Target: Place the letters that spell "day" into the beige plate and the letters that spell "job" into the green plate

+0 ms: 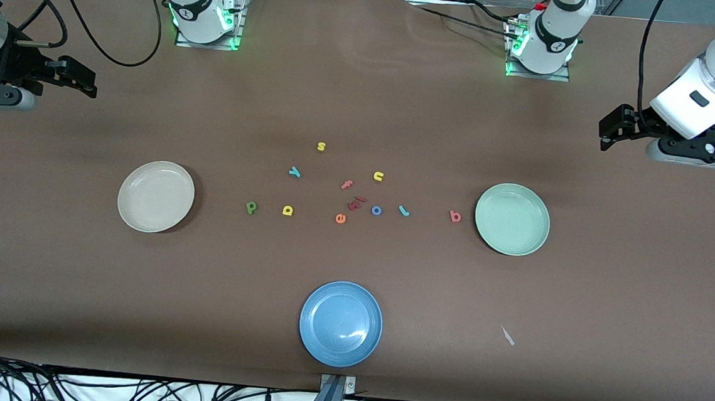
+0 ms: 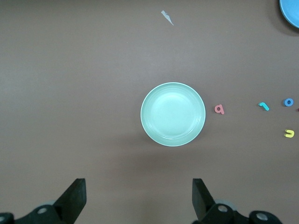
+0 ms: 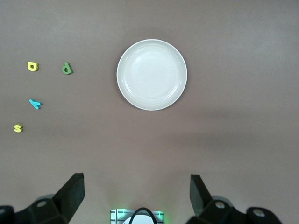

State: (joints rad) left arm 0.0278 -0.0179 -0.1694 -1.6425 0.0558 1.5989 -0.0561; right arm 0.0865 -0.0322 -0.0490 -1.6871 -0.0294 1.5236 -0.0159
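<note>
The beige plate [image 1: 156, 196] [image 3: 152, 74] lies empty toward the right arm's end of the table, and the green plate [image 1: 512, 219] [image 2: 173, 114] lies empty toward the left arm's end. Between them lie the dark green d [image 1: 251, 207] [image 3: 67, 68], yellow a [image 1: 287, 210] [image 3: 32, 66], teal y [image 1: 294, 171] [image 3: 35, 103], blue o [image 1: 376, 210] [image 2: 289, 102], teal j [image 1: 404, 211] [image 2: 264, 106] and salmon b [image 1: 455, 217] [image 2: 219, 109]. The b lies closest to the green plate. My right gripper [image 1: 76, 77] [image 3: 135, 186] and left gripper [image 1: 614, 127] [image 2: 138, 189] hover open and empty over their table ends.
A blue plate [image 1: 341, 323] sits nearest the front camera. Other letters lie among the task's own: yellow s [image 1: 321, 146], yellow n [image 1: 378, 176], reddish f [image 1: 346, 184], orange e [image 1: 340, 218], and dark red pieces [image 1: 357, 202]. A pale scrap [image 1: 507, 335] lies on the brown table.
</note>
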